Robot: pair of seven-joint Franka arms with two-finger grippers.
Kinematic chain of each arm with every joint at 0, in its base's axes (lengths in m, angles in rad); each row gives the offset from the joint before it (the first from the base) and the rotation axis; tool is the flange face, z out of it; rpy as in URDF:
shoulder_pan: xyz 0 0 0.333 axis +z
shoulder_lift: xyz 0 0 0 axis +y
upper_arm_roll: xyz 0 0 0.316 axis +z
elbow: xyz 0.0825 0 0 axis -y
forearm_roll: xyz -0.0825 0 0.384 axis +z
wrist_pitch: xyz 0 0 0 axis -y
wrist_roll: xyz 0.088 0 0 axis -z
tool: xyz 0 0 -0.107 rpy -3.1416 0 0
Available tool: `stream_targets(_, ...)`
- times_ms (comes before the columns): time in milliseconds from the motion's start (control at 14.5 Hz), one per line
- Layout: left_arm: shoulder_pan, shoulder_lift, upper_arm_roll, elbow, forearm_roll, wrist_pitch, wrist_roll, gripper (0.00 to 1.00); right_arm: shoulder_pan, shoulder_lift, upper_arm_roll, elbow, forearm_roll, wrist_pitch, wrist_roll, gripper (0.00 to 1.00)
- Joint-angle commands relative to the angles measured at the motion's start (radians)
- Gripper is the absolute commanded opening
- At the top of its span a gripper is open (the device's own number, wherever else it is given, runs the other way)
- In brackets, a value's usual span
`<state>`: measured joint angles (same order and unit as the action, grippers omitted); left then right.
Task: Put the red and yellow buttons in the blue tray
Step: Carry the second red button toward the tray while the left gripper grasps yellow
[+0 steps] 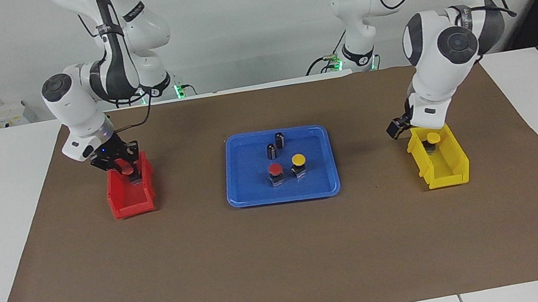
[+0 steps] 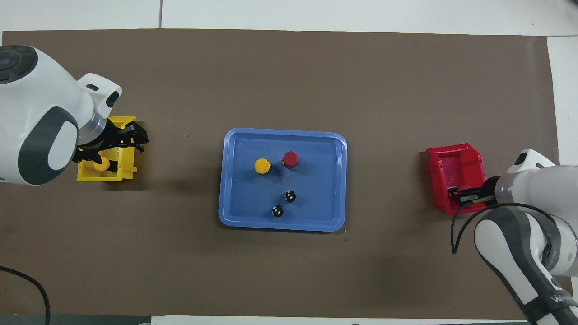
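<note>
I have two buttons already standing in the blue tray [image 1: 249,197]: a red button [image 1: 275,170] and a yellow button [image 1: 298,160] side by side, caps up, with two capless black cylinders [image 1: 275,145] nearer to the robots in the same tray. The other red button [image 1: 127,170] sits in the red bin [image 1: 131,201] at the right arm's end of the table, and my right gripper [image 1: 123,166] is down in that bin with its fingertips pinched shut on it; whether it grips the cap or the neck below I cannot tell. The other yellow button [image 1: 432,138] stands in the yellow bin [image 1: 441,167] at the left arm's end, at the bin's end nearer to the robots, and my left gripper [image 1: 397,128] hangs above the edge of that bin with its jaws spread wide and nothing in them. I judge these buttons light, rigid plastic, not fragile, but the round caps look smooth and could slip, so I would take the flat sides of the square black base or the neck under the cap. Each one stands upright, long axis vertical, cap pointing up, so a straight descent from above suits, minding the bin walls close around it
</note>
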<state>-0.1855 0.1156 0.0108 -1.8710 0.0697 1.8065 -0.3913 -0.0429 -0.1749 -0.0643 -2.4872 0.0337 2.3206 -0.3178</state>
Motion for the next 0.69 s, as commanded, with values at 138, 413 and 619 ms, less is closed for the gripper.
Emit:
stream_targets(138, 0.197, -0.034, -0.012, -0.095, 0.021, 0.109, 0.484, 0.93, 0.001, 0.061, 0.038, 0.276, 0.020, -0.275, 0.035, 0.27)
stream_targets(413, 0.209, -0.103, -0.012, -0.312, 0.019, 0.393, 0.470, 0.89, 0.139, 0.161, 0.072, 0.543, 0.005, -0.478, 0.260, 0.27)
stream_targets(619, 0.193, -0.096, -0.014, -0.306, 0.001, 0.395, 0.459, 0.85, 0.291, 0.202, 0.072, 0.617, 0.008, -0.456, 0.487, 0.24)
